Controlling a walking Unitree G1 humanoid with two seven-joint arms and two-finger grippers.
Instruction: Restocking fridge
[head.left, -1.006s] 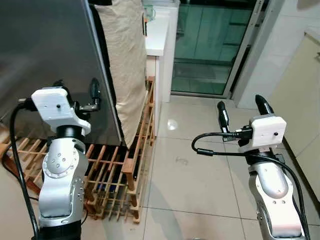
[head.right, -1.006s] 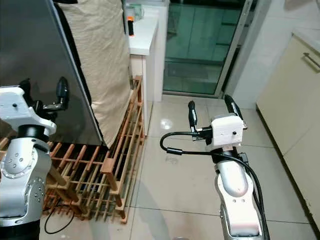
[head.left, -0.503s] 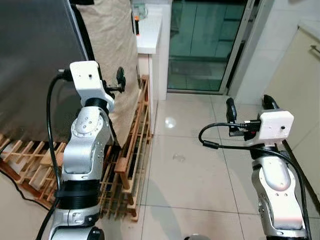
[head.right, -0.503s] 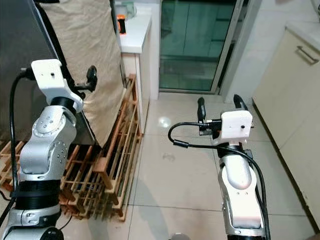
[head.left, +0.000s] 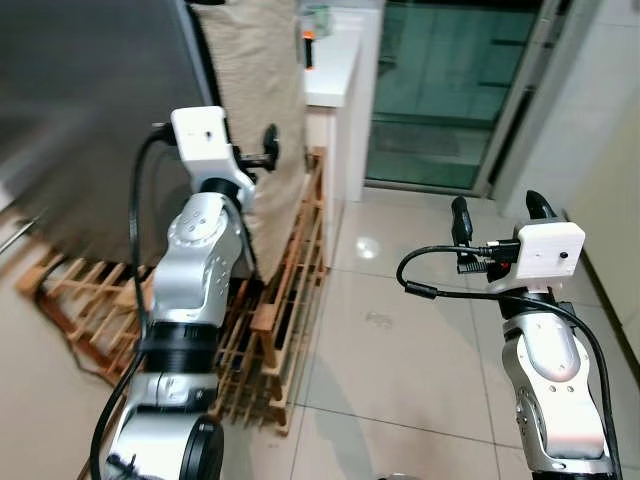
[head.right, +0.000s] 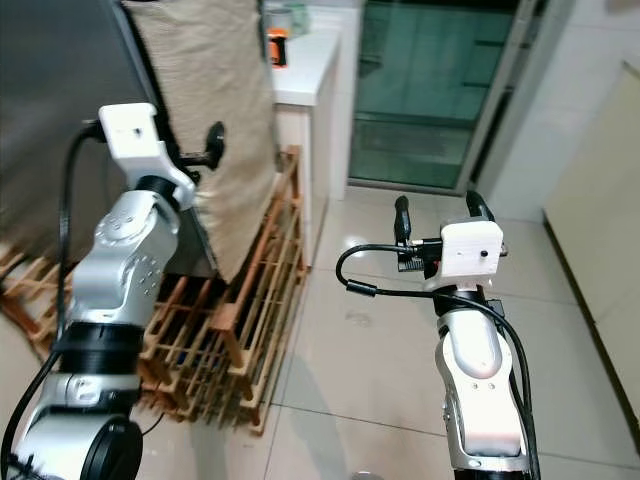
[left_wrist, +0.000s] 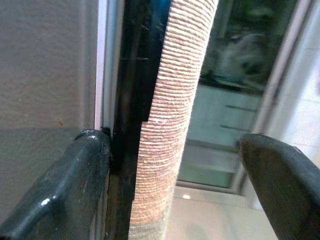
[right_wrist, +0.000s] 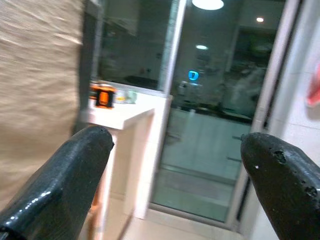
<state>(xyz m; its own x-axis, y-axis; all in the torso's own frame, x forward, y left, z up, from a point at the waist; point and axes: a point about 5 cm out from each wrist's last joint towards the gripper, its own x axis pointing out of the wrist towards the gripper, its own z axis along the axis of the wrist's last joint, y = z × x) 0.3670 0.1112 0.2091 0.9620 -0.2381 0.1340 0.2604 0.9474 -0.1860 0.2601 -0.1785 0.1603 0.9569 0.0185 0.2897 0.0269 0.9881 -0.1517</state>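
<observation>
The dark grey fridge (head.left: 90, 110) stands at the robot's left, its door closed, with a beige woven cloth (head.left: 255, 90) hanging just beside its right edge and a slatted wooden rack (head.left: 285, 300) on the tiled floor (head.left: 400, 350) below. The left pincer (left_wrist: 175, 190) is raised to the fridge's front edge with its fingers spread wide – in the left wrist view one finger (left_wrist: 60, 190) lies against the black strip at the door's edge, and the cloth's edge runs between the two fingers. The right pincer (head.left: 495, 212) is held up over the bare floor, well apart from the fridge, its fingers also spread and gripping nothing. Beyond the cloth a white counter (head.right: 310, 70) carries an orange item (head.right: 277, 45) – too small to tell what it is. Behind that is a glass sliding door (head.left: 450, 90), and a cream cabinet (head.right: 600, 230) stands at the robot's right.
</observation>
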